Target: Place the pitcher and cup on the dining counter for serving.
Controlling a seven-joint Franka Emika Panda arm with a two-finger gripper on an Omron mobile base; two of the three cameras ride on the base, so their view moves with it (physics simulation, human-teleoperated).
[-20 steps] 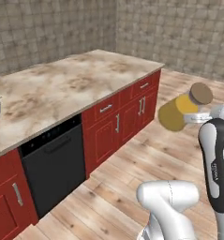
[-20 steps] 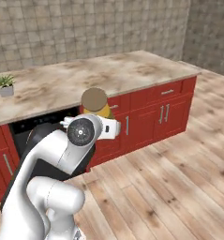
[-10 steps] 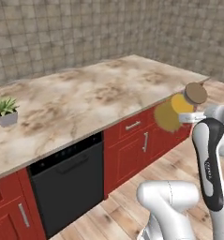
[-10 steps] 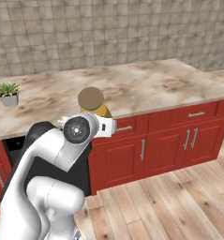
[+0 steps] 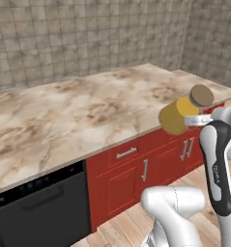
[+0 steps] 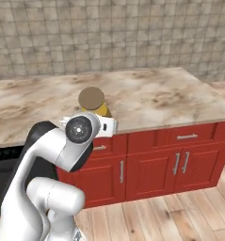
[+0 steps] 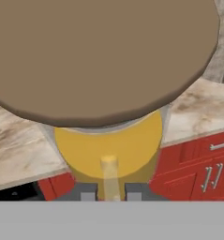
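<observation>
The tool (image 7: 110,196) is pinched almost shut on the pitcher (image 5: 180,114), carrying it in the air just off the front edge of the table (image 5: 83,116), at about 3 o'clock in the left base view. To do this step well, I would lift it clear of the edge, carry it inward over bare marble, keep it upright, lower gently, then release. Against half a second ago, the whole scene has slid leftward: the base has driven, and the plant has left view.

A wide beige-brown veined marble dining counter (image 5: 83,116) runs from nine o'clock to three o'clock, backed by grey tiled walls (image 5: 88,38). Red cabinet doors (image 6: 180,160) and a black dishwasher (image 5: 39,212) sit beneath, on wooden plank floor (image 6: 170,216).
</observation>
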